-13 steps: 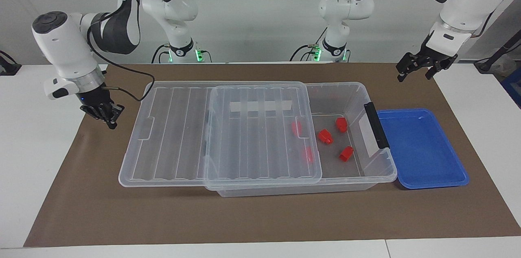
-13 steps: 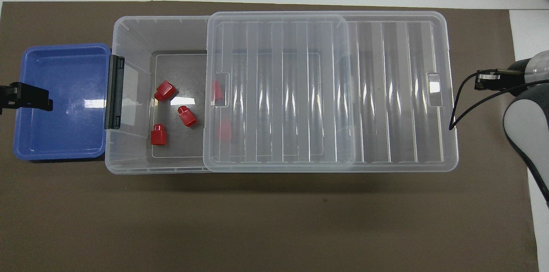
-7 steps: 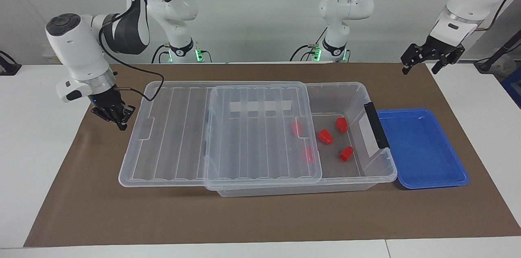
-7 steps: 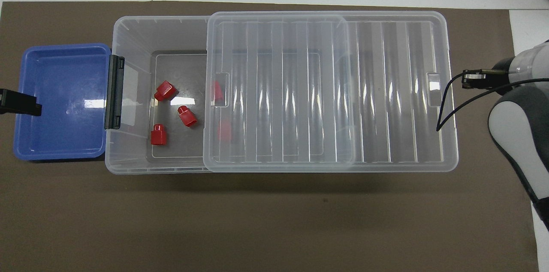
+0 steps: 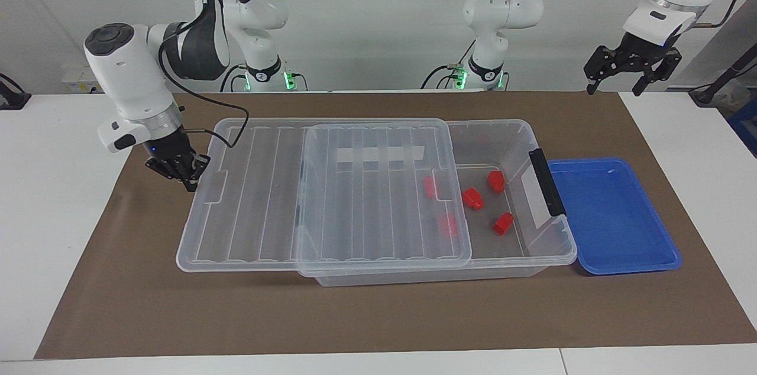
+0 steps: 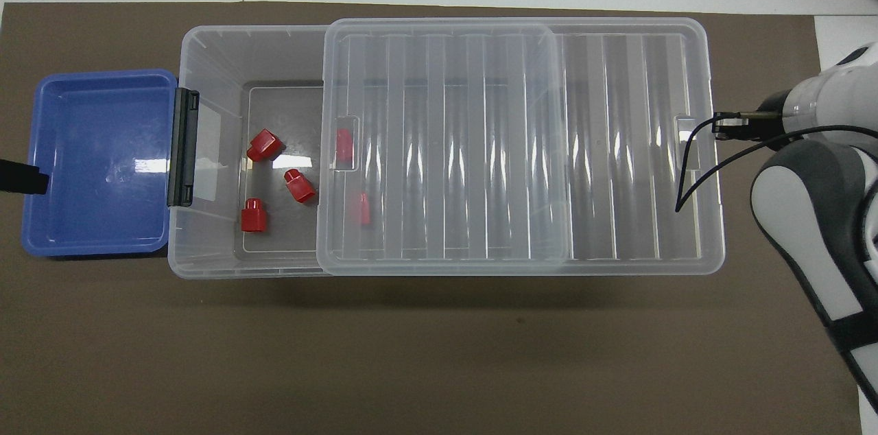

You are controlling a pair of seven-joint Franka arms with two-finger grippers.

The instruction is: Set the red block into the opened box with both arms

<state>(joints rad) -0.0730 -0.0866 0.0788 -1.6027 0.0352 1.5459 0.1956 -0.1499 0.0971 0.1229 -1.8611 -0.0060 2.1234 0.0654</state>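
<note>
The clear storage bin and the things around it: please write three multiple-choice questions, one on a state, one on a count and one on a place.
1. The clear storage bin has a sliding lid. The lid is:
A. fully shut
B. slid partway, leaving one end open
C. lifted off and lying on the mat

2. How many red blocks are in the bin?
A. three
B. five
C. seven

3. Where is the blue tray?
A. beside the bin's black handle, at the left arm's end of the table
B. on top of the lid
C. inside the bin

Answers:
1 B: the bin floor lies uncovered at the handle end.
2 B: three lie in the open part and two show through the lid.
3 A: the tray sits on the mat, right next to the handle.
</note>
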